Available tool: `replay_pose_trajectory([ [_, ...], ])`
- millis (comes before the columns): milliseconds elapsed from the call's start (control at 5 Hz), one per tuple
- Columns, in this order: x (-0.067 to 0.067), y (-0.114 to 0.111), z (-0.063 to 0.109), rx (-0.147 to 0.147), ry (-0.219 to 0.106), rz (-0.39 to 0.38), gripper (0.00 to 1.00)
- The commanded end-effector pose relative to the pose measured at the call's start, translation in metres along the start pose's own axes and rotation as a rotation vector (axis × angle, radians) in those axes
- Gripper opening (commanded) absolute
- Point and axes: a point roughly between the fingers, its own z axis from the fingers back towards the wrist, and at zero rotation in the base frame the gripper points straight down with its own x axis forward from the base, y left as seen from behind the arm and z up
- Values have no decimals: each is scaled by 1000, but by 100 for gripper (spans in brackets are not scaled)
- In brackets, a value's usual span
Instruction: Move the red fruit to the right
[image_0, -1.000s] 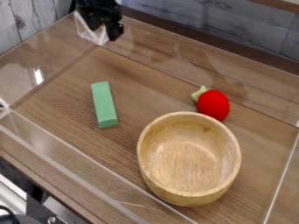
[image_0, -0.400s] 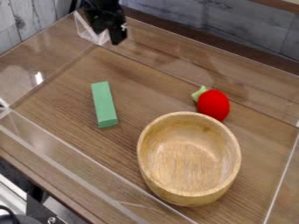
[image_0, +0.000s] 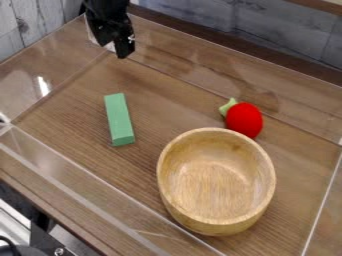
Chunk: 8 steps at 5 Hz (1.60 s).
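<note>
The red fruit (image_0: 243, 120), small with a green leafy top on its left side, lies on the wooden table to the right, just behind the wooden bowl (image_0: 215, 180). My black gripper (image_0: 118, 44) hangs at the far left of the table, pointing down, its fingers apart with nothing between them. It is well away from the fruit, up and to the left of it.
A green rectangular block (image_0: 120, 118) lies left of centre. The large wooden bowl occupies the front right. Clear plastic walls (image_0: 54, 60) enclose the tabletop on all sides. A grey plank wall runs along the back.
The gripper has shifted slightly left and lower at the back of the table. The fruit, bowl and block have not moved.
</note>
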Motion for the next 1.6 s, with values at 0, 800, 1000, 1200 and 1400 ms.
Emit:
replay_pose_trajectory([
  [0, 9, -1, 29, 58, -57, 28, 100],
  [800, 16, -4, 29, 110, -67, 161, 100],
  [1000, 27, -22, 35, 116, -70, 163, 100],
  [1200, 30, -7, 36, 140, -73, 173, 100],
  [1400, 24, 6, 35, 151, -63, 175, 100],
])
